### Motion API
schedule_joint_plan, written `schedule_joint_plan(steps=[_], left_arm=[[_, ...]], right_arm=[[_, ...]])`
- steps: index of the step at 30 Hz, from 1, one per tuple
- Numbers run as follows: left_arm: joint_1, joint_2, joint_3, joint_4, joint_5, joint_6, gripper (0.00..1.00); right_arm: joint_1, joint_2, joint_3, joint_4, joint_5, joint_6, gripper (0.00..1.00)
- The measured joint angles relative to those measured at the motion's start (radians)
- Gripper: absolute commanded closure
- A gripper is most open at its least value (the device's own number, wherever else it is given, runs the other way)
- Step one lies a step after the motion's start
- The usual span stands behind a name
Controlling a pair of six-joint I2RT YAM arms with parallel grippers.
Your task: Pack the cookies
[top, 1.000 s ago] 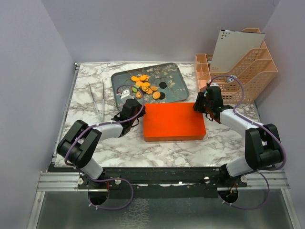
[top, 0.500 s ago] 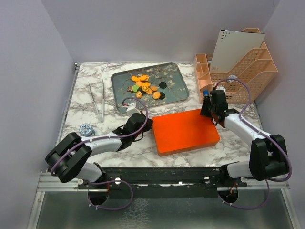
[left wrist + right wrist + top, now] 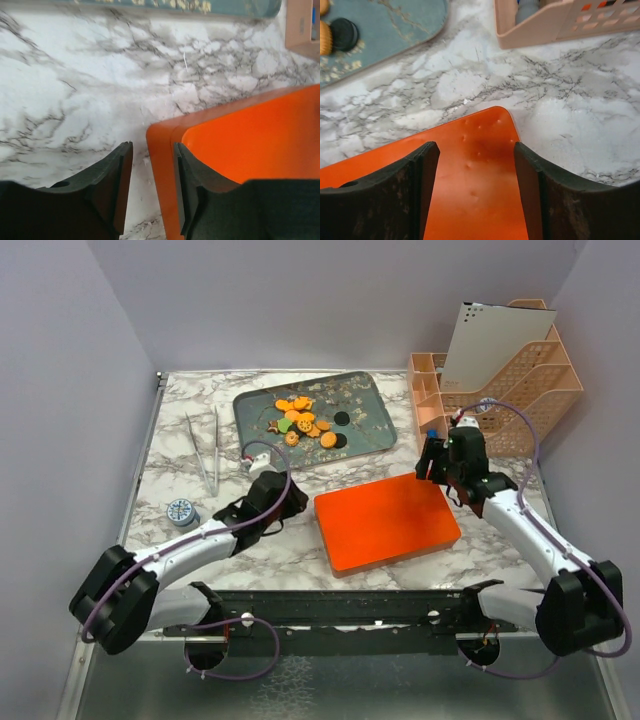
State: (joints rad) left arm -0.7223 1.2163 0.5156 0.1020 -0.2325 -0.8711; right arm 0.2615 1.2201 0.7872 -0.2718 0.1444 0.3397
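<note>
Down near us, our left gripper [image 3: 151,162] is partly open, with the orange box's [image 3: 388,520] corner rim clear of its fingers. Our right gripper [image 3: 475,150] hovers, released, over the box's far corner. Beyond, the cookies [image 3: 303,422] lie heaped on the tray [image 3: 372,418], well apart from both.

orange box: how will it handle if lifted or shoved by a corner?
Probably stiff: the orange box has crisp edges and a thin moulded rim standing clear of the open jaws of the left claw. Likely hollow and light, so it may pivot or slide on the smooth marble table. Its glossy surface could slip in a one-corner pinch.
</note>
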Motion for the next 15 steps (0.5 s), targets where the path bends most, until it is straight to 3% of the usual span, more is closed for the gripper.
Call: schedule_joint_plan(steps=[1, 5, 9, 15], left_arm=[[0.019, -0.013, 0.010, -0.026, 0.002, 0.008, 0.50], [0.086, -0.101, 0.056, -0.112, 0.005, 0.042, 0.22], [0.105, -0.270, 0.076, -0.195, 0.003, 0.071, 0.03], [0.118, -0.590, 0.118, -0.375, -0.063, 0.134, 0.01]], right_arm=[[0.001, -0.023, 0.006, -0.009, 0.000, 0.000, 0.27], [0.000, -0.149, 0.022, -0.037, 0.001, 0.005, 0.14], [0.001, -0.302, 0.021, -0.086, 0.018, 0.008, 0.04], [0.001, -0.572, 0.008, -0.150, 0.074, 0.017, 0.00]])
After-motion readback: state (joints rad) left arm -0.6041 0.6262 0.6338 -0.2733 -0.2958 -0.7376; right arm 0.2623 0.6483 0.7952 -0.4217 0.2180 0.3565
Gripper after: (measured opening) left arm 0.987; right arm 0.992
